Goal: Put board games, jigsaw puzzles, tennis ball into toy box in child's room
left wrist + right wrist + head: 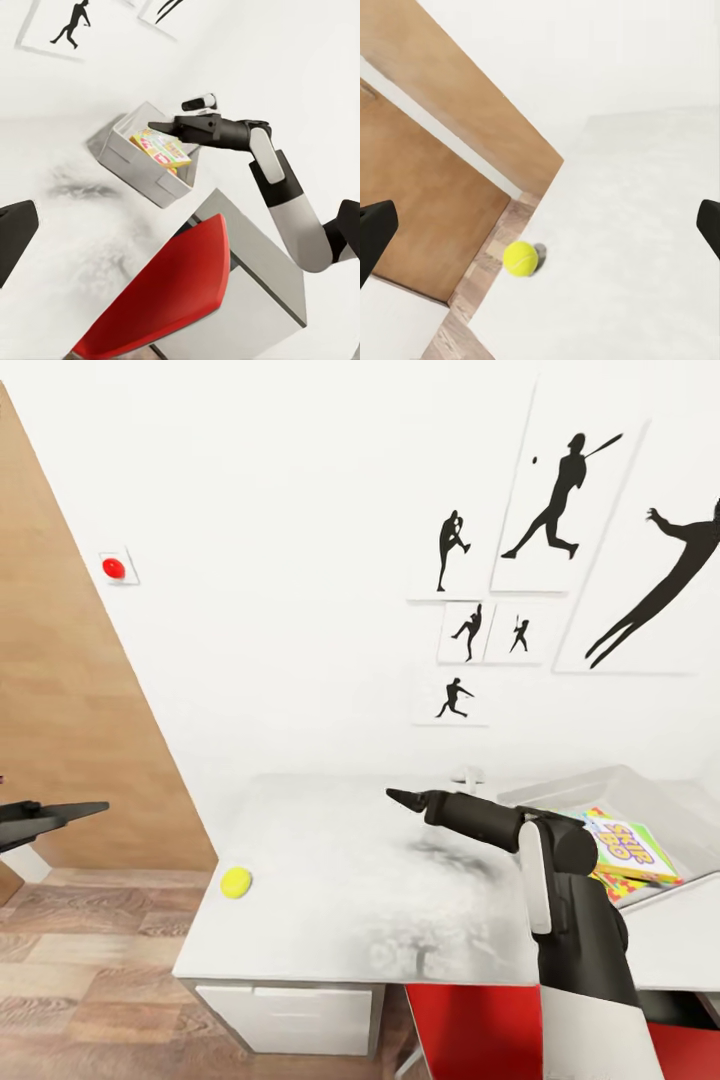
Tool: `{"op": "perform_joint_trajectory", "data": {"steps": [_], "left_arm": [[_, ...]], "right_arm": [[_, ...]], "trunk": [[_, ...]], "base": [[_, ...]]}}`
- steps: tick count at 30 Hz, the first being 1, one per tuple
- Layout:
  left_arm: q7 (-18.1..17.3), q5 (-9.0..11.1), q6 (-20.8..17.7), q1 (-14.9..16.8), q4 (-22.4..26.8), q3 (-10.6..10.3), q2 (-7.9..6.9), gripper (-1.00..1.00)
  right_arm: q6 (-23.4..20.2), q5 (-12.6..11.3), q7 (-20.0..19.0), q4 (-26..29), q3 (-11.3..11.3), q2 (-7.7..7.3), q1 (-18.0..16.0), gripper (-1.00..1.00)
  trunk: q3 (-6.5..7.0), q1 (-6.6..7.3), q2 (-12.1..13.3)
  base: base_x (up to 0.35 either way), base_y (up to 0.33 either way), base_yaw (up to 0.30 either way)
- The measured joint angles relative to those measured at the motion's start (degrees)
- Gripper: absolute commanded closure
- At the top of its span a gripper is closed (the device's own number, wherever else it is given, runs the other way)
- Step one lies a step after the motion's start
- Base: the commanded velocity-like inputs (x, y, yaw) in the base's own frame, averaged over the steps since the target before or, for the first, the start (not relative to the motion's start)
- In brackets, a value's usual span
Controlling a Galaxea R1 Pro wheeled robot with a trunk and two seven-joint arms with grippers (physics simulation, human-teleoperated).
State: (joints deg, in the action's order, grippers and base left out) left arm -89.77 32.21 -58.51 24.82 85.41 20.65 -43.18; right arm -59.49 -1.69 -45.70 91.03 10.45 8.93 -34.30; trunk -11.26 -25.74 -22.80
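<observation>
The tennis ball point(236, 881) lies near the left front corner of the pale grey table point(350, 920); in the right wrist view the ball point(520, 258) sits close to the table edge. My right gripper point(402, 797) hovers open and empty above the middle of the table, well right of the ball. At the table's right end the grey toy box point(640, 785) holds the SKIP BO board game point(628, 848) on top of a jigsaw puzzle point(612, 887). The toy box point(142, 172) and the SKIP BO game point(160, 148) also show in the left wrist view. My left gripper point(92, 810) hangs open off the table's left side.
A wooden door panel point(70, 710) stands left of the table, with a red wall button point(114, 568) beside it. A red chair point(480, 1020) is tucked under the front edge, next to a white drawer unit point(290, 1015). Sports silhouette pictures point(560, 490) hang on the wall.
</observation>
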Motion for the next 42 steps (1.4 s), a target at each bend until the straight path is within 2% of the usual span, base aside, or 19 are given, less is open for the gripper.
{"op": "perform_joint_trajectory", "data": {"steps": [3, 8, 10, 12, 14, 19, 23, 26, 30, 35, 36, 37, 38, 39, 40, 41, 42], "left_arm": [[0.0, -1.39, -0.05, 0.0, -0.03, -0.1, 0.23, -1.0], [0.01, -4.29, -0.26, 0.0, -0.03, -0.07, 0.57, -1.0], [0.0, -4.84, -0.32, 0.0, -0.01, -0.05, 0.6, -1.0], [0.01, -5.64, -0.45, 0.0, 0.01, -0.08, 0.68, -1.0], [0.01, -6.13, -0.46, -0.01, 0.01, -0.4, 0.73, -1.0], [0.0, -7.5, -0.32, 0.05, 0.09, -3.03, 0.84, -1.0], [4.36, -8.01, -0.32, 0.07, 0.1, -5.43, 1.59, -1.0], [9.4, -8.26, -0.46, 0.08, 0.08, -6.29, 3.15, -1.0], [15.63, -8.23, -0.78, 0.46, 0.08, -6.64, 5.32, -1.0], [18.38, -8.09, -0.94, 2.79, 0.05, -6.84, 7.34, -1.0], [18.57, -8.04, -1.01, 4.08, -0.07, -7.21, 8.25, -1.0], [19.17, -8.08, -1.09, 6.49, -0.86, -8.33, 10.1, -1.0], [19.59, -8.21, -1.11, 7.45, -1.39, -8.95, 10.89, -1.0], [21.47, -8.88, -1.15, 10.36, -3.56, -11.09, 13.16, -1.0], [23.1, -9.54, -1.16, 12.64, -5.59, -12.74, 14.69, -1.0], [24.5, -10.06, -1.19, 14.86, -7.81, -14.15, 15.91, -1.0], [25.06, -10.27, -1.21, 15.94, -9.01, -14.77, 16.41, -1.0]], "right_arm": [[-0.04, 0.0, -4.17, 0.0, 3.27, -0.08, 0.0, -1.0], [-0.02, -0.01, -14.27, 0.01, 11.13, -0.23, 0.0, -1.0], [-0.02, -0.01, -16.73, 0.01, 12.89, -0.31, 0.0, -1.0], [0.0, -0.01, -20.92, 0.01, 15.51, -0.99, 0.0, -1.0], [0.01, -0.02, -23.47, 0.01, 16.86, -2.02, 0.0, -1.0], [0.01, -0.08, -28.68, 0.01, 19.42, -4.23, 0.0, -1.0], [0.01, -0.12, -31.96, 0.01, 22.2, -5.35, 0.0, -1.0], [0.02, -0.13, -33.17, -0.03, 24.0, -6.34, 0.01, -1.0], [0.03, -0.09, -33.57, -0.07, 24.57, -7.11, 0.0, -1.0], [0.06, 0.66, -33.34, -0.08, 23.84, -7.34, 0.0, -1.0], [0.1, 0.77, -33.02, -0.1, 23.73, -7.39, -0.03, -1.0], [0.24, 0.87, -32.25, -0.09, 23.61, -7.42, -0.07, -1.0], [0.27, 0.91, -31.92, -0.09, 23.58, -7.43, -0.11, -1.0], [0.23, 1.06, -30.76, -0.14, 23.55, -7.46, -0.37, -1.0], [0.14, 1.15, -29.72, -0.17, 23.57, -7.47, -0.56, -1.0], [0.05, 1.2, -28.61, -0.17, 23.59, -7.49, -0.74, -1.0], [0.04, 1.21, -28.03, -0.17, 23.6, -7.51, -0.82, -1.0]], "trunk": [[0.29, 0.0, 0.0], [0.76, 0.0, 0.0], [0.96, 0.0, 0.0], [1.15, 0.0, 0.0], [1.34, 0.0, 0.0], [1.82, 0.0, 0.0], [2.2, 0.0, 0.0], [2.49, 0.0, 0.01], [2.77, 0.0, 0.01], [2.85, -0.01, 0.01], [2.85, -0.01, 0.01], [2.85, -0.01, 0.02], [2.85, -0.01, 0.02], [2.86, -0.01, 0.03], [2.86, -0.02, 0.03], [2.86, -0.01, 0.02], [2.85, -0.01, 0.02]], "base": [[0.0, 0.0, 0.0], [0.0, 0.0, 0.0], [0.0, 0.0, 0.0], [0.0, 0.0, 0.0], [0.0, 0.0, 0.0], [0.0, 0.0, 0.0], [0.0, 0.0, -0.007], [0.0, 0.0, -0.045], [0.0, 0.0, -0.035], [0.0, 0.0, -0.007], [0.0, 0.0, -0.001], [0.0, 0.0, 0.0], [0.0, 0.0, 0.0], [0.0, 0.0, 0.0], [0.0, 0.0, 0.0], [0.0, 0.0, 0.0], [0.0, 0.0, 0.0]]}}
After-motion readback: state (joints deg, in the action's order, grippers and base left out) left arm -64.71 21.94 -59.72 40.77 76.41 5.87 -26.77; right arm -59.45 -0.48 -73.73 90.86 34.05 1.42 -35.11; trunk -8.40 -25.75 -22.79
